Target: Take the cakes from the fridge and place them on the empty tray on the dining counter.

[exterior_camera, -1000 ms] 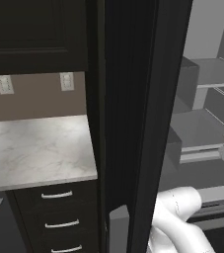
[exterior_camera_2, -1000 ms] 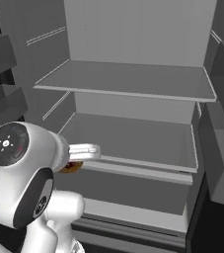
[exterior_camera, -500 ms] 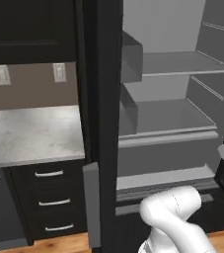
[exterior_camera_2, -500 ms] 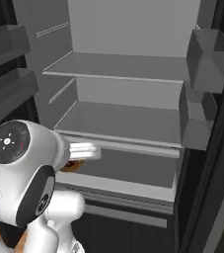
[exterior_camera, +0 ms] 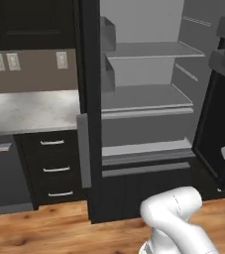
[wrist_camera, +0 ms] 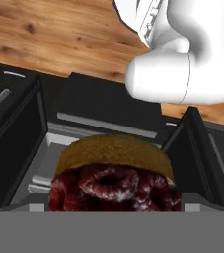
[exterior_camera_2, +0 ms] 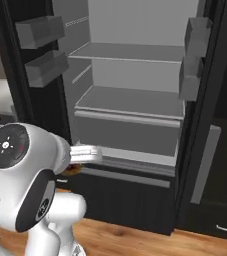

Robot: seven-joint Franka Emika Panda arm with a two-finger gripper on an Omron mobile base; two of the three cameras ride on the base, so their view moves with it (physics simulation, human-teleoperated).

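One small cake (wrist_camera: 114, 180) with a dark red berry top and golden-brown rim sits low at centre of the hand view, pressed close to the gripper; whether the claw clamps it cannot be told. Behind, the tall black fridge (exterior_camera: 148, 104) stands open, pale grey shelves (exterior_camera_2: 130, 100) at frame centre.

The fridge (exterior_camera: 143, 99) stood open at twelve o'clock, shelves one above another, door bins at nine and three o'clock. A worktop (exterior_camera: 29, 111) over drawers (exterior_camera: 52, 168) lay at its nine o'clock. A cake (wrist_camera: 114, 183) sat close before the hand camera.
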